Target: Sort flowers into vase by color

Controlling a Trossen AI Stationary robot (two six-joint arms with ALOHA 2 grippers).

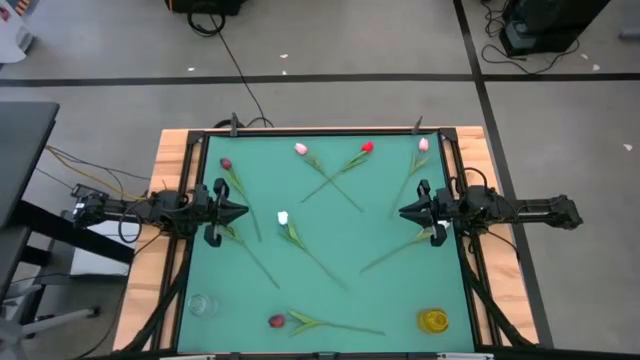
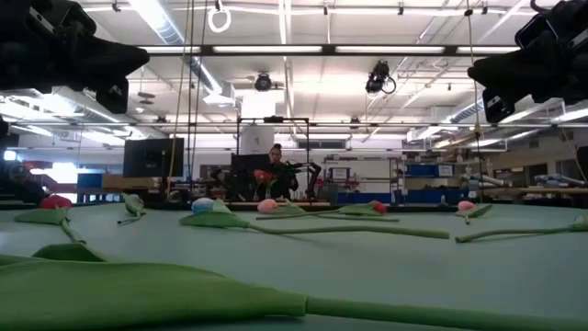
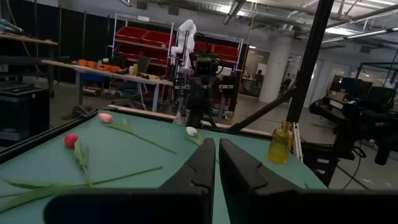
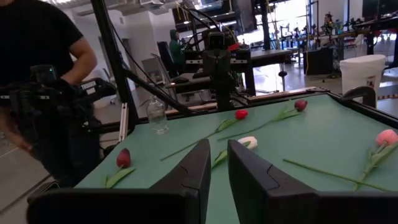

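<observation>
Several artificial tulips lie flat on the green mat. A maroon one (image 1: 226, 163), a pink one (image 1: 301, 149), a red one (image 1: 367, 148) and a second pink one (image 1: 423, 144) are toward the far edge. A white one (image 1: 283, 217) is at the middle and a dark red one (image 1: 277, 321) at the near edge. Two more green stems lie beneath the grippers. My left gripper (image 1: 243, 212) hovers over the mat's left side, shut and holding nothing (image 3: 216, 155). My right gripper (image 1: 402, 212) hovers over the right side, slightly open and holding nothing (image 4: 219, 158). They point at each other.
A clear glass vase (image 1: 200, 305) stands at the near left corner and a yellow vase (image 1: 434, 320) at the near right corner. A black frame (image 1: 320, 131) borders the mat. A person (image 4: 37, 43) behind a robot arm stands beyond the table's near side.
</observation>
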